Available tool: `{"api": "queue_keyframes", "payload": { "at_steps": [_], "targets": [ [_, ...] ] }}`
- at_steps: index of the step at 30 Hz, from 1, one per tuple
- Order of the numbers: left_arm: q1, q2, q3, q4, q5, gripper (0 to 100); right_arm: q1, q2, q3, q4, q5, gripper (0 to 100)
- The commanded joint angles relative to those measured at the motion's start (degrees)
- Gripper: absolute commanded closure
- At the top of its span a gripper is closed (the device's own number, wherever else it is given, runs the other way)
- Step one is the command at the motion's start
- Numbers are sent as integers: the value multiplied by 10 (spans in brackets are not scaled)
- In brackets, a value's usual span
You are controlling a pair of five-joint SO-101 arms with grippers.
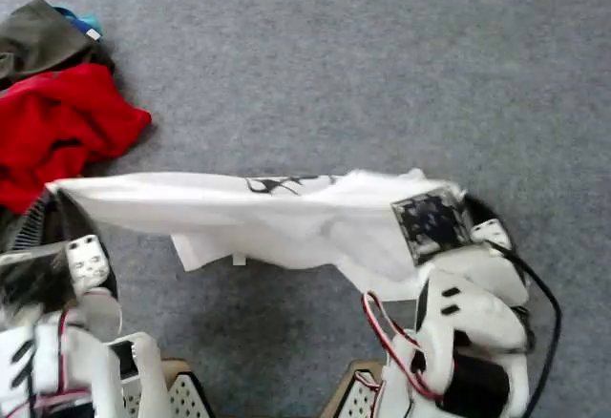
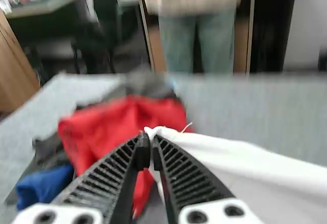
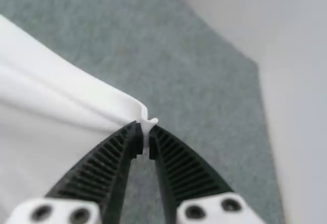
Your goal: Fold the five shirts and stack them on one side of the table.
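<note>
Both claws clamped on the white shirt (image 1: 286, 213), strung across the grey table (image 1: 334, 74).
We note the left gripper (image 2: 150, 144) pinched tight on one corner of the cloth and the right gripper (image 3: 144, 132) pinched tight on the opposite corner; the fabric sags between them. A red shirt (image 1: 57, 127), a dark shirt (image 1: 38, 36) and a blue shirt (image 2: 41, 185) lie heaped at the far corner on the left arm's side.
</note>
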Motion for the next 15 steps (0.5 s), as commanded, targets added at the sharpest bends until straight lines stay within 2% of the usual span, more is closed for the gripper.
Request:
{"api": "queue_keyframes", "payload": {
  "at_steps": [1,5,9,11,15],
  "targets": [
    [-13,10,-76,-65,56,971,29,7,-95,-72,-55,985],
    [-9,69,-174,-91,55,971,60,7,-172,-157,-78,985],
    [-8,164,-317,-76,55,971,79,7,-233,-229,-75,985],
    [-8,212,-400,-39,58,971,82,7,-257,-257,-75,984],
    [11,296,-580,98,58,971,82,7,-295,-300,-74,984]
  ]
}}
